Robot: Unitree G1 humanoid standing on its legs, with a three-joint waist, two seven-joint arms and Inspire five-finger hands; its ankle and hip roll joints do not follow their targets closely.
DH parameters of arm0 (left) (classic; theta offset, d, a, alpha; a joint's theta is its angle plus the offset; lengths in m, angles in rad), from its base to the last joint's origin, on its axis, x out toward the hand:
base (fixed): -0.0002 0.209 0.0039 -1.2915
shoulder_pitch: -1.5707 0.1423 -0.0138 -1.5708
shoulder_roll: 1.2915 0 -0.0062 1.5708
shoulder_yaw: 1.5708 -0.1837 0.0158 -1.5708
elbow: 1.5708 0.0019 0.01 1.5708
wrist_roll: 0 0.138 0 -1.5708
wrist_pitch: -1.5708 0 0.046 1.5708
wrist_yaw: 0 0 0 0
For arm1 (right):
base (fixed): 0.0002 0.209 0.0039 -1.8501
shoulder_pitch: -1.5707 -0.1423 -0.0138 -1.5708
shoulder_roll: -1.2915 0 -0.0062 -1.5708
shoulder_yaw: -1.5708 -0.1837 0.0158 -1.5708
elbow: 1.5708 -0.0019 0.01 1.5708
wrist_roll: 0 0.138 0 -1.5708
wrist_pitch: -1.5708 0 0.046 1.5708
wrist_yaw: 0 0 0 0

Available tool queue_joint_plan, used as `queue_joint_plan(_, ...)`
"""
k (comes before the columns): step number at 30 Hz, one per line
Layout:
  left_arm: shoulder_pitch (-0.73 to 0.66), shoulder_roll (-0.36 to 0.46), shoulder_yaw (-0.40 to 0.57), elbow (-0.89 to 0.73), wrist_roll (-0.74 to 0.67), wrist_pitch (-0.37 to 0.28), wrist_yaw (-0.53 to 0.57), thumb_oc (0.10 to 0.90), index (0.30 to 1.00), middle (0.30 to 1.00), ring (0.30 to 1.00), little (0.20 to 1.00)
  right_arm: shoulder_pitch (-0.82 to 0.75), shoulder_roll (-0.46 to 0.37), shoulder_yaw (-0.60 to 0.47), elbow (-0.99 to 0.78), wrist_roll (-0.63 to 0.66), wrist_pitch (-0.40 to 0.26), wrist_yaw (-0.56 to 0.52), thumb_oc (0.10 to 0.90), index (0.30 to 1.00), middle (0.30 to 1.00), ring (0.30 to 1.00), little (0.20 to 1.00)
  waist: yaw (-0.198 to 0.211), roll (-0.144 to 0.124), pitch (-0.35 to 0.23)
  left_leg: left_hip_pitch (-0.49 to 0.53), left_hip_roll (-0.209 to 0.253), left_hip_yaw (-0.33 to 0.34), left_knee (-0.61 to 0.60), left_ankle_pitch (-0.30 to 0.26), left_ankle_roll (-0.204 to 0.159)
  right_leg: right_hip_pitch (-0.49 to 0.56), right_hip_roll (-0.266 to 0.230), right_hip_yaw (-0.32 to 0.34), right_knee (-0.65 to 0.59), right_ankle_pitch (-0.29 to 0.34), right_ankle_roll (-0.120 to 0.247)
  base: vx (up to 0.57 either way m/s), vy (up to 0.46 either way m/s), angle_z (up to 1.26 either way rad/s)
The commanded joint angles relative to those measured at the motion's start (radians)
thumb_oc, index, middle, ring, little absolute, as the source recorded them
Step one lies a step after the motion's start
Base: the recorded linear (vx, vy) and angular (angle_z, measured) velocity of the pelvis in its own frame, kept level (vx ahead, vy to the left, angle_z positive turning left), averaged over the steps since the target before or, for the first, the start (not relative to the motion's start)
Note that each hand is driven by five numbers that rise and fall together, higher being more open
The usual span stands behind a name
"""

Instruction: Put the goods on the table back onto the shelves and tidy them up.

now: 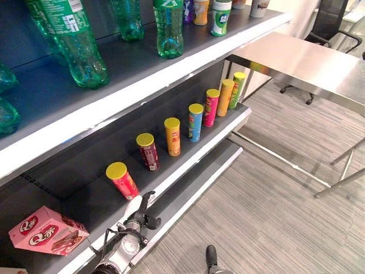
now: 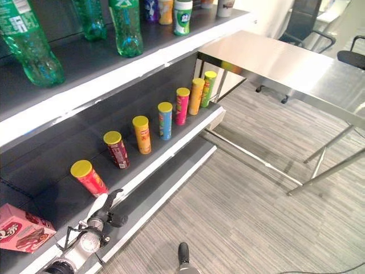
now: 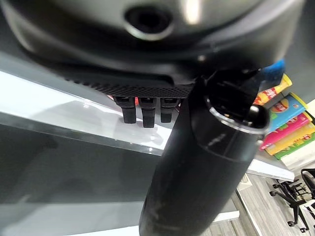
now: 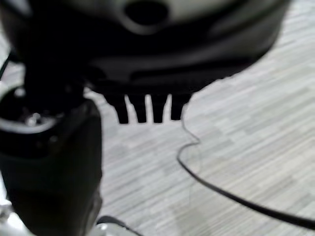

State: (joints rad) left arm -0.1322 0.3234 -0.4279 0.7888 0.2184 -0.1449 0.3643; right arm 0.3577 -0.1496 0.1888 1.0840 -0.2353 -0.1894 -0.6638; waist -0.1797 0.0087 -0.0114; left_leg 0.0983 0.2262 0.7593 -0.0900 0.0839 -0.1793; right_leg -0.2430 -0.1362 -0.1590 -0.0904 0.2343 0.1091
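Seven crisp tubes [image 1: 172, 136] are standing in line on the middle shelf [image 1: 188, 160]; the worktop [image 1: 308, 63] is lying bare. Left robot hand [image 1: 138, 212] is hanging released beside the shelf edge, right robot hand [image 1: 211, 257] released over the floor, both holding nothing; little appears left.

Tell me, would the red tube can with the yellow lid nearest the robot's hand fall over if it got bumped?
Probably. The red tube can with the yellow lid is tall and narrow, so likely tippy. Its round body could then roll along the dark middle shelf. It stands near the shelf's front edge, so it might drop off.

Print shows on pink cardboard box [image 1: 47, 230], tall crisp tubes [image 1: 171, 136], green plastic bottles [image 1: 69, 40]; only the box's large "Q" is legible.
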Motion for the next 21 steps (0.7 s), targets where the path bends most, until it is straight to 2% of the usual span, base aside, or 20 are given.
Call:
queue_joint_plan(1, -0.116, 0.006, 0.055, -0.006, -0.004, -0.043, 0.070, 0.800, 0.900, 0.900, 0.900, 0.900, 0.040, -0.034, 0.009, -0.062, -0.013, -0.027, -0.070, 0.800, 0.900, 0.900, 0.900, 0.900, 0.009, 0.012, 0.033, 0.014, 0.100, -0.127, 0.003, -0.019, -0.068, 0.072, -0.039, 0.010, 0.003, -0.063, 0.112, 0.00, 0.000, 0.00)
queue_joint_plan(21, -0.146, 0.027, 0.069, 0.041, 0.022, -0.027, 0.138, 0.800, 0.900, 0.900, 0.900, 0.900, 0.033, -0.027, 0.020, -0.044, 0.000, -0.036, -0.098, 0.800, 0.900, 0.900, 0.900, 0.900, 0.012, 0.015, 0.035, 0.025, 0.120, -0.118, 0.003, -0.010, -0.077, 0.077, -0.015, 0.018, 0.003, -0.067, 0.106, 0.00, 0.000, 0.00)
